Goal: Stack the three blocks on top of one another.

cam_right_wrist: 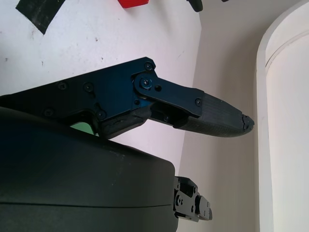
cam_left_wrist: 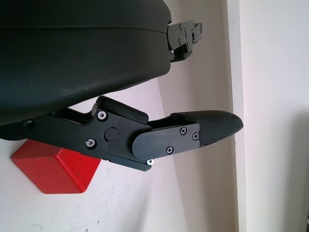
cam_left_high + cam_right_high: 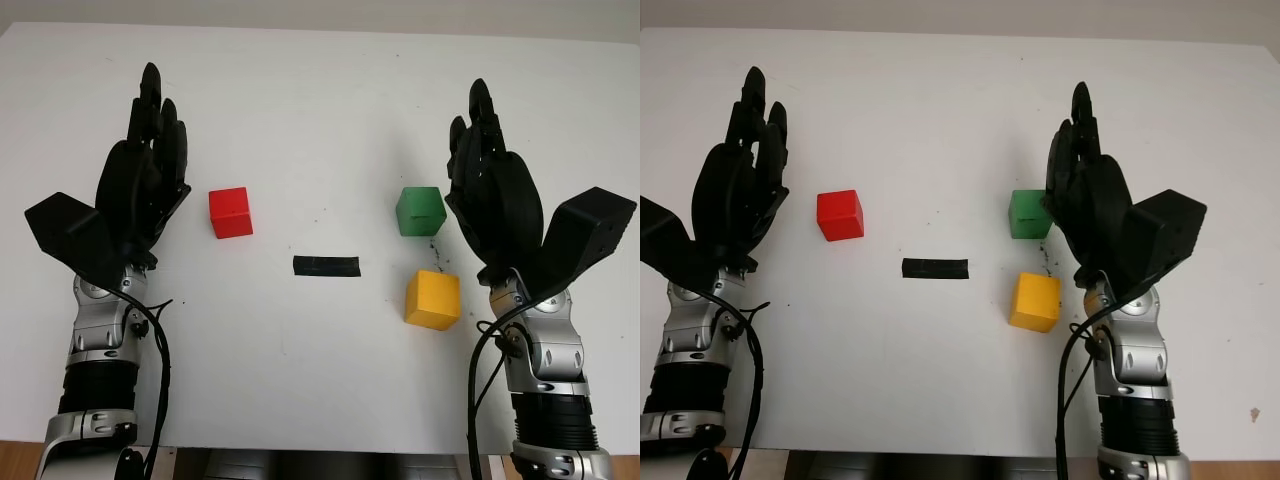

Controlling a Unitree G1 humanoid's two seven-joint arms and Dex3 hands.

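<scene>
I see the white tabletop (image 3: pixel 320 100) with all three blocks lying separately on it, none stacked. The red block (image 3: pixel 230 212) sits left of centre in the head frame. The green block (image 3: pixel 420 210) sits right of centre, and the yellow block (image 3: pixel 432 299) lies just below it in the frame, close but with a gap between them. A strip of black tape (image 3: pixel 326 267) lies flat at mid-frame, between the red block and the yellow one.

My left robot hand (image 3: pixel 150 165) is at the left of the frame, just beside the red block and apart from it; it is open, holding nothing, fingers pointing toward the top of the frame. In the left wrist view one finger (image 2: pixel 203 133) reaches out with the red block (image 2: pixel 53 166) behind its base.

My right robot hand (image 3: pixel 490 185) is at the right of the frame, just beside the green block, also open and holding nothing. In the right eye view it partly covers the green block's edge (image 3: pixel 1025 215); whether it touches the block, I cannot tell.
</scene>
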